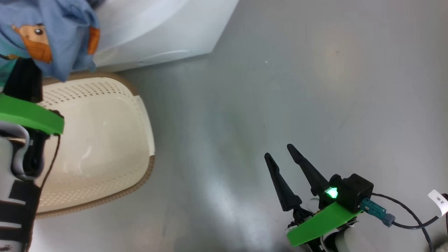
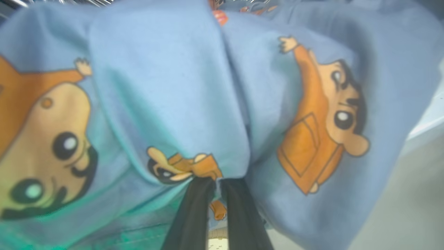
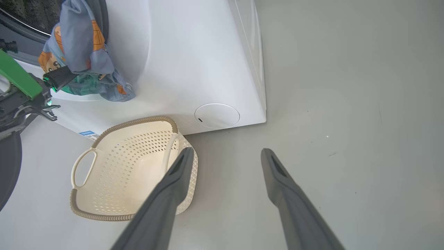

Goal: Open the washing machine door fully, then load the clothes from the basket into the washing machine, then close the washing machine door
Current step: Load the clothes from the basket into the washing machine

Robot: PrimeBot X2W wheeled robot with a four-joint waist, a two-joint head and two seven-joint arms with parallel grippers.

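Left gripper [image 2: 216,180] has its two dark fingers pinched together on the clothes [image 3: 81,45], held up at far left. Big white washing machine [image 3: 194,52] stands behind, the light blue cartoon-print bundle at its dark opening. Cream basket [image 3: 131,152] sits on the grey floor [image 3: 347,104] just before the machine, under the bundle. Right gripper [image 1: 279,151], near right, hangs over the floor, fingers apart.

We read soft matt printed cloth on the clothes [image 1: 66,31] at 11 o'clock, smooth perforated plastic with woven-look rim on the basket [image 1: 105,147], glossy smooth white washing machine [image 1: 157,28], faintly sheened grey floor [image 1: 297,87].
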